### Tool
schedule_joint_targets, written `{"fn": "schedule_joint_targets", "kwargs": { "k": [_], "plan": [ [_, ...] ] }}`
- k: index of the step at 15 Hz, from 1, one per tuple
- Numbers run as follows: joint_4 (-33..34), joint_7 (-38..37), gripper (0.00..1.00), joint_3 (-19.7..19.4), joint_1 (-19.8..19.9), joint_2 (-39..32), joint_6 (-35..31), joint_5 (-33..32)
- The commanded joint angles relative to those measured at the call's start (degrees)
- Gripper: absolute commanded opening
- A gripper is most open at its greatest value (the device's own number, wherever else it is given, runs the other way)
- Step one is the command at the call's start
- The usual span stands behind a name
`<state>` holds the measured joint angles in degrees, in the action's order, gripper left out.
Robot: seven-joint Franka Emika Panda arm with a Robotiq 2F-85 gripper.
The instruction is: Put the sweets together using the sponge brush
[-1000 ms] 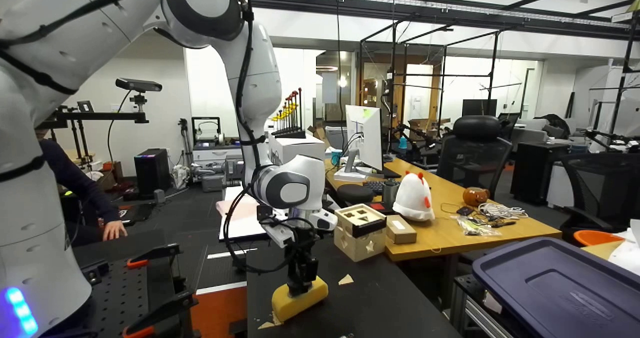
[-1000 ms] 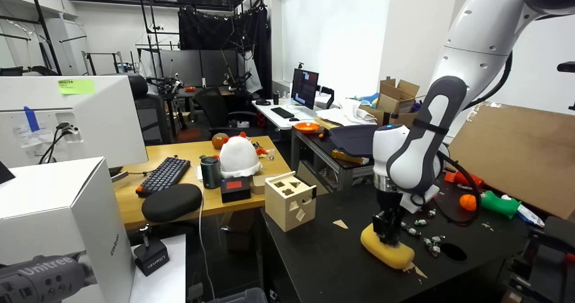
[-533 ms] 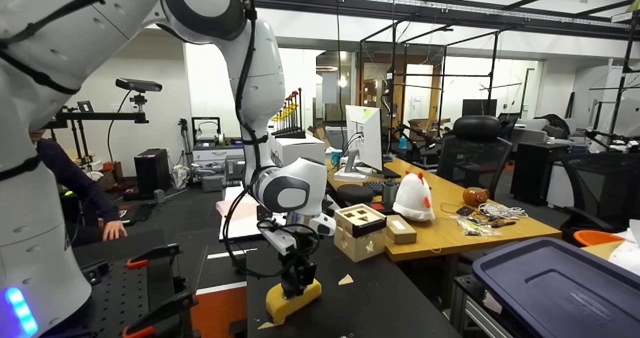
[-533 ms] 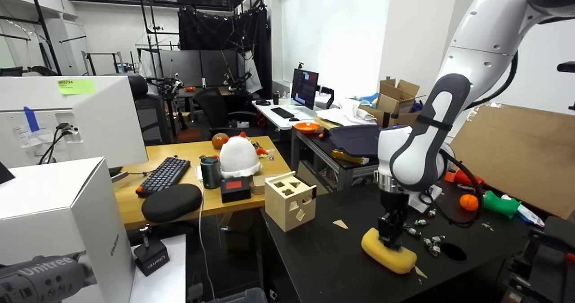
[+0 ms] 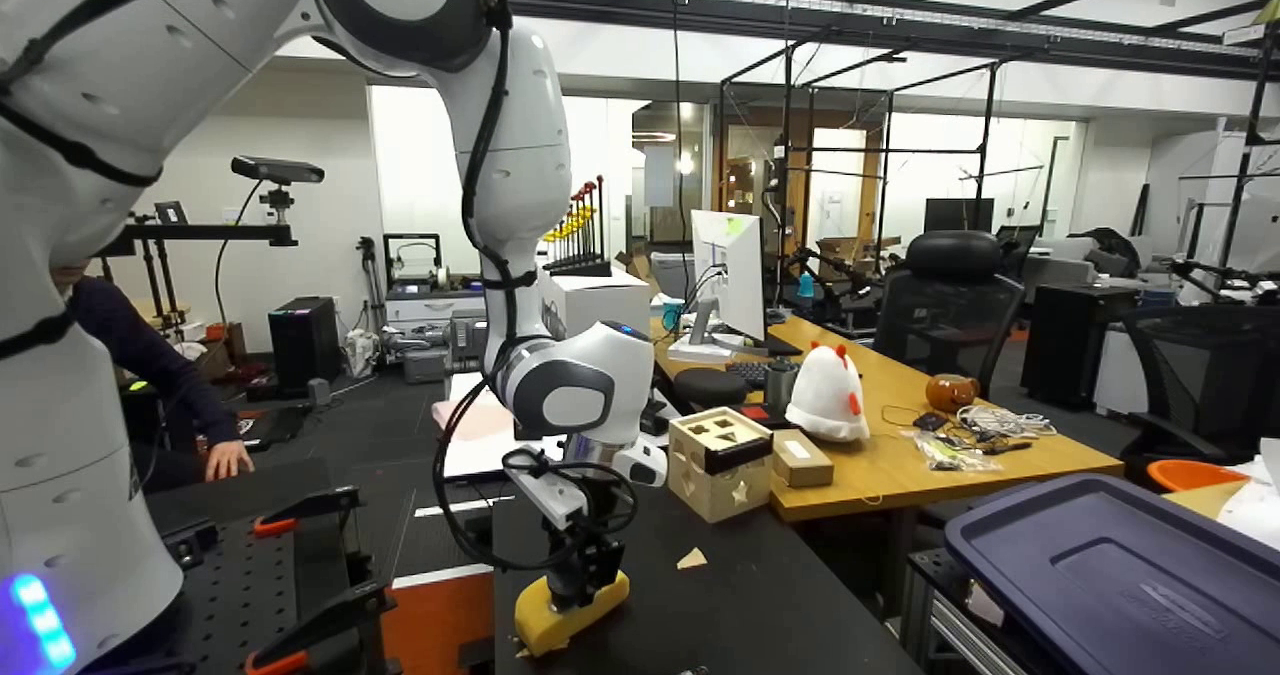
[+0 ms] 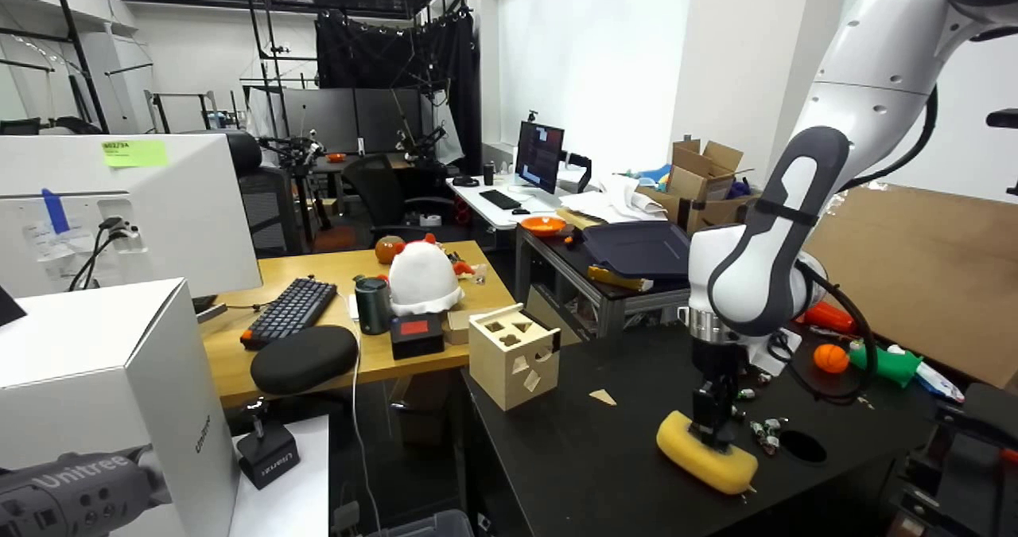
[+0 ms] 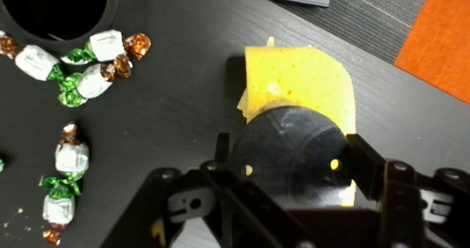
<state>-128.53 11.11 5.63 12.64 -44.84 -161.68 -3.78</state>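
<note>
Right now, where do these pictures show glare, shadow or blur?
Wrist view: dark shadow beside the bright yellow sponge block, pale reflections on its round black mount, glints on the white, green and copper foil-wrapped sweets, blur on the black two-fingered tool near the bottom edge; in an exterior view: the large white wall panel washed out, almost without detail.

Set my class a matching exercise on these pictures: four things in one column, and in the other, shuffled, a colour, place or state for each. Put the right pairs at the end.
Column 1
1. Sponge brush
2. Sweets
3. Wooden box
4. Ball

Column 2
A. Pale, with shaped holes
B. Yellow and black, gripped by the fingers
C. Orange, beside a green object
D. White middles, green and copper-coloured twisted ends

Right pairs: 1-B, 2-D, 3-A, 4-C
</note>
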Motion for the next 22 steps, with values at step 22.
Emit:
{"fn": "schedule_joint_targets", "kwargs": {
  "k": [22],
  "plan": [
    [-8.8,13.3,0.52,-9.9,-9.2,4.6,-5.5,-22.1]
  ]
}}
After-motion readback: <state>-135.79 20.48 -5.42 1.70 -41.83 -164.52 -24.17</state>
